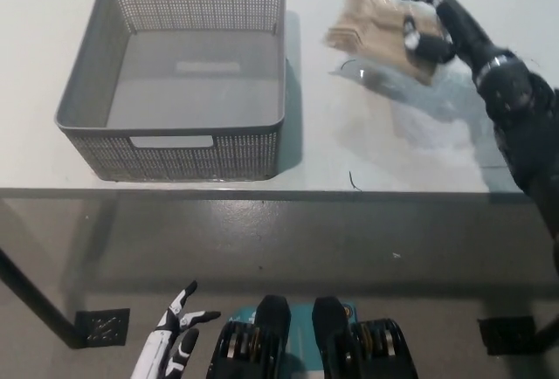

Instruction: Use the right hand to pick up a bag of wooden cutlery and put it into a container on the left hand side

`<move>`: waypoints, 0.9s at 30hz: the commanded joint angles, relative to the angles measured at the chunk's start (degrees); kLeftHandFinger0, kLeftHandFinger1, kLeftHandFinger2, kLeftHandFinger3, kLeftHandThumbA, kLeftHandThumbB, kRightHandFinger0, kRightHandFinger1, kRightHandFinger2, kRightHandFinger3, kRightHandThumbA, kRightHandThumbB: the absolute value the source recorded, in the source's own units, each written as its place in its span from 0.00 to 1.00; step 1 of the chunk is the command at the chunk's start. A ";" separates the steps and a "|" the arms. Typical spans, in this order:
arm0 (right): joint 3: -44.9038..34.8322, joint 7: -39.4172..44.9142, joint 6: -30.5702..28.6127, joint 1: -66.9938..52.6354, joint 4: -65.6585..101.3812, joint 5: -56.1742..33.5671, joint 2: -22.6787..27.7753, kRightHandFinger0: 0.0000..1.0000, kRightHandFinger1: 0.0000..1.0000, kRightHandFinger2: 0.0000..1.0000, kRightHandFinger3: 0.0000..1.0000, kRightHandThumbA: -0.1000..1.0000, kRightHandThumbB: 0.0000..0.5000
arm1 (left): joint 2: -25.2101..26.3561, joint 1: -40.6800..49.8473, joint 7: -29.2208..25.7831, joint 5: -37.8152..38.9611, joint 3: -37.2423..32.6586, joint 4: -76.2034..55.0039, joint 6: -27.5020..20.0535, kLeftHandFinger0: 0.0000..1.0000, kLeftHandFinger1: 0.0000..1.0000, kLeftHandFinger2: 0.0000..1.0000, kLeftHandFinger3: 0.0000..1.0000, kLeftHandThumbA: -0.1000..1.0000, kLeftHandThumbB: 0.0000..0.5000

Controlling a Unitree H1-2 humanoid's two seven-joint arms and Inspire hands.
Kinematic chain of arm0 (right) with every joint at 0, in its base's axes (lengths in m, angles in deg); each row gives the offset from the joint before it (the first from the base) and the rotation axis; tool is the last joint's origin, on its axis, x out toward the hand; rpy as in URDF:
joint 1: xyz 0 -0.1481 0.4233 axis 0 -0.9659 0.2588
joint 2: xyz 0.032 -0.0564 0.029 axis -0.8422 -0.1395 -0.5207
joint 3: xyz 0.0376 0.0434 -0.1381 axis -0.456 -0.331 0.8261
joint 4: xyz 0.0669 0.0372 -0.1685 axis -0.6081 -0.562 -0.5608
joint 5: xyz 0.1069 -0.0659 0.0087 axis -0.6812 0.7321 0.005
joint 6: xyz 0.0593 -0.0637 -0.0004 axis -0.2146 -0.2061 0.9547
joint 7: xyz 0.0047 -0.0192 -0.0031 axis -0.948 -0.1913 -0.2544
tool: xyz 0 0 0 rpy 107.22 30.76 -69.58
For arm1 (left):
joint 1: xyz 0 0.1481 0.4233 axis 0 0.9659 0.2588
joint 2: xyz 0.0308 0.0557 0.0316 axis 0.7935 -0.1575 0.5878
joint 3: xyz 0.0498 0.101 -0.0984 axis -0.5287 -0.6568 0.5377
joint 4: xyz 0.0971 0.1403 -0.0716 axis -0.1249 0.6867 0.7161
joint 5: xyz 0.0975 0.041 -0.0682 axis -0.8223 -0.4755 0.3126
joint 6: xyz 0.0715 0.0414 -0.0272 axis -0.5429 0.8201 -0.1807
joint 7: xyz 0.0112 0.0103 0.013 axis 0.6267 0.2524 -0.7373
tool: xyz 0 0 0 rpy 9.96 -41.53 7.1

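My black right hand (pixel 430 30) is shut on a clear bag of wooden cutlery (pixel 371 28) and holds it lifted above the white table (pixel 410 143), to the right of the basket. The bag looks blurred and casts a shadow on the table below it. The grey perforated basket (pixel 262 148) stands on the left part of the table and has nothing inside. My white left hand (pixel 175 340) rests low at the bottom left, below the table edge, with its fingers apart and holding nothing.
The table's front edge (pixel 279 192) runs across the middle of the picture, with grey floor below it. A dark table leg (pixel 35 300) slants at the lower left. Small dark marks (pixel 352 180) lie on the tabletop near the front edge.
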 commanded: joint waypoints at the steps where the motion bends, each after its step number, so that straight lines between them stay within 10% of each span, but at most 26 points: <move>1: -1.59 -0.42 2.11 8.23 6.04 -4.12 -1.28 0.12 0.54 0.88 0.86 0.00 0.28 | 0.77 -0.22 0.62 0.13 -0.58 -0.29 -2.18 0.95 0.78 0.70 1.00 0.95 0.32; 6: -1.13 0.58 1.07 10.77 7.57 -4.83 -4.24 0.09 0.56 0.93 0.90 0.00 0.29 | 0.56 -0.31 0.95 0.44 -0.93 0.08 -2.18 0.92 0.76 0.72 1.00 0.96 0.30; 13: -0.14 -0.09 0.77 12.03 8.98 -4.62 -7.55 0.00 0.37 0.70 0.76 0.00 0.31 | 1.16 0.73 1.29 0.66 -1.56 -0.42 -2.18 0.97 0.77 0.72 1.00 0.94 0.26; 22: 0.36 -0.60 4.24 12.36 11.52 -4.65 -11.73 0.07 0.53 0.93 0.97 0.00 0.30 | 1.09 1.02 1.37 -0.02 -2.53 0.09 -2.18 0.91 0.76 0.71 1.00 0.95 0.26; 24: 1.16 0.06 3.19 11.13 11.51 -4.37 -12.52 0.19 0.65 0.96 0.93 0.00 0.37 | 0.93 1.19 1.34 -0.21 -3.23 0.48 -2.18 0.93 0.76 0.71 1.00 0.95 0.26; 25: 2.31 1.74 3.47 10.99 10.86 -3.64 -12.47 0.58 0.97 1.00 1.00 0.39 0.69 | 0.86 1.08 1.33 -0.14 -3.42 0.55 -2.18 0.95 0.76 0.71 1.00 0.95 0.26; 27: 4.05 5.60 5.06 10.36 11.66 -3.30 -12.01 0.91 1.00 1.00 1.00 0.59 0.78 | 0.88 0.95 1.41 -0.09 -3.70 0.62 -2.18 0.95 0.75 0.71 1.00 0.95 0.27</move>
